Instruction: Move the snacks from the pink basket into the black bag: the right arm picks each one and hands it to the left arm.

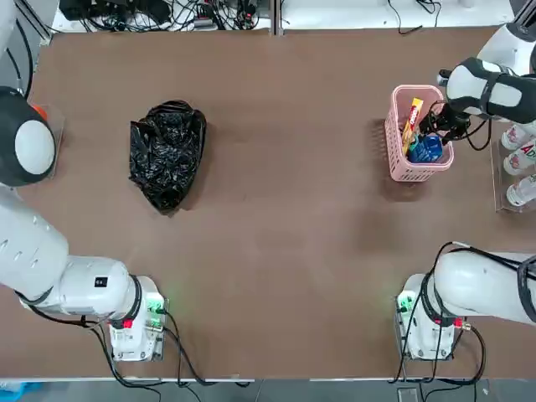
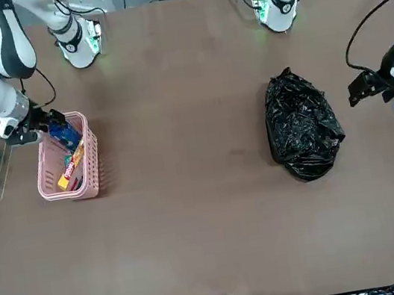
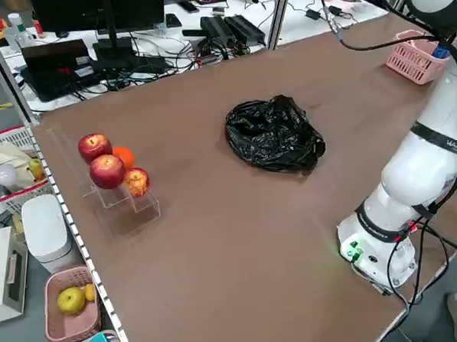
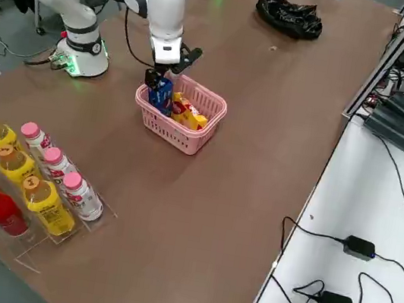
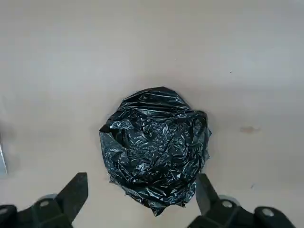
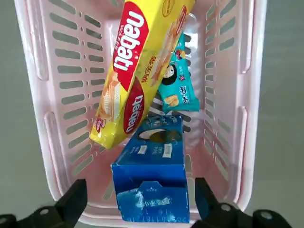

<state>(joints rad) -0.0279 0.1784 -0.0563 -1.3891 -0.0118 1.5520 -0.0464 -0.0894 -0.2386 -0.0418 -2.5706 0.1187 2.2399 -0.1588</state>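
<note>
A: On the table's left side, item one: black bag (image 1: 167, 155), crumpled, nothing visibly in it. Left end effector (image 5: 142, 199) hangs above it, fingers apart, empty.

B: And the right side?

A: Item two: pink basket (image 1: 394, 134), holding all three snacks: blue pack (image 6: 152, 175), yellow-orange pack (image 6: 137, 71), teal packet (image 6: 178, 85). Right end effector (image 6: 137, 204) hovers over the blue pack, fingers spread, gripping nothing.

B: Progress?

A: None transferred, by my reading. Surface: brown table (image 1: 285, 251); bottles (image 4: 43, 180) alongside, cables beyond.
</note>
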